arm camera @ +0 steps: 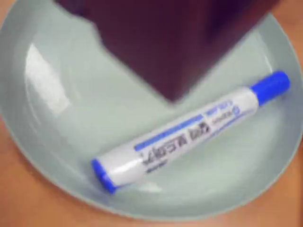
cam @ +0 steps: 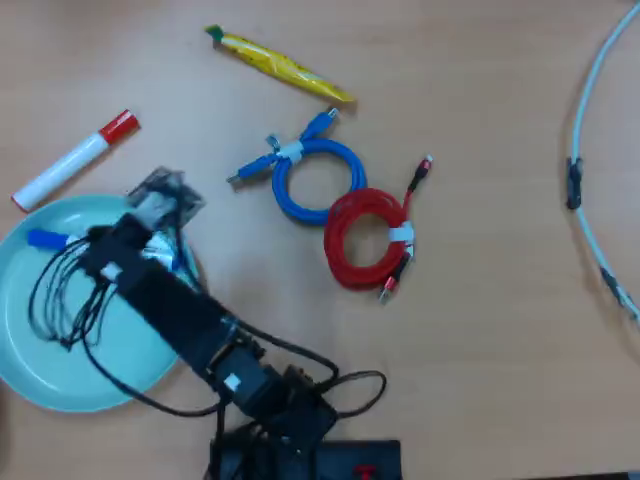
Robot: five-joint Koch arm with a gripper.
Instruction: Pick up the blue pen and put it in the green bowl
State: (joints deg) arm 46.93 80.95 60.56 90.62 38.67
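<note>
The blue pen (arm camera: 189, 130) lies flat inside the green bowl (arm camera: 61, 142), blue cap toward the right rim and blue end at the lower left in the wrist view. Nothing holds it. Both dark jaws of my gripper (arm camera: 175, 92), shut together, hang blurred just above the pen's middle. In the overhead view the arm reaches over the green bowl (cam: 70, 385) at the left, and my gripper (cam: 155, 212) sits above its upper right part. Both ends of the blue pen poke out from under the arm.
In the overhead view a red-capped white marker (cam: 75, 160) lies just beyond the bowl's far rim. A yellow wrapped item (cam: 280, 65), a coiled blue cable (cam: 310, 180) and a coiled red cable (cam: 365, 235) lie to the right. A pale cord (cam: 585, 170) runs along the right edge.
</note>
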